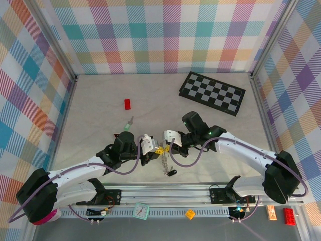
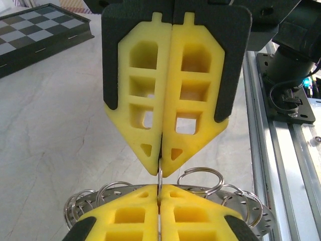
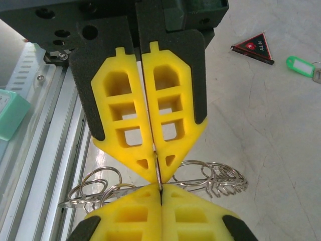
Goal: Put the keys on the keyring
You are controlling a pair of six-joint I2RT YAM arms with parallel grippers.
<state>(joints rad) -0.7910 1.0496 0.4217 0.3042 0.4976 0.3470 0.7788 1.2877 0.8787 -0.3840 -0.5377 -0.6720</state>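
Left gripper (image 1: 156,150) and right gripper (image 1: 164,147) meet tip to tip at table centre. Both sets of yellow jaws are closed, pinching the same wire of the thin silver looped-metal keyring (image 3: 215,178). The keyring hangs toward 6 o'clock of the tips. Small black-headed key (image 1: 171,172) is at the keyring's 5 o'clock end; can't tell if it's attached. Light green-headed key (image 1: 129,124) lies on the table at 10 o'clock, apart. Black-and-white chequered board (image 1: 212,92) is at 1 o'clock, small red rectangular brick (image 1: 127,104) at 11.
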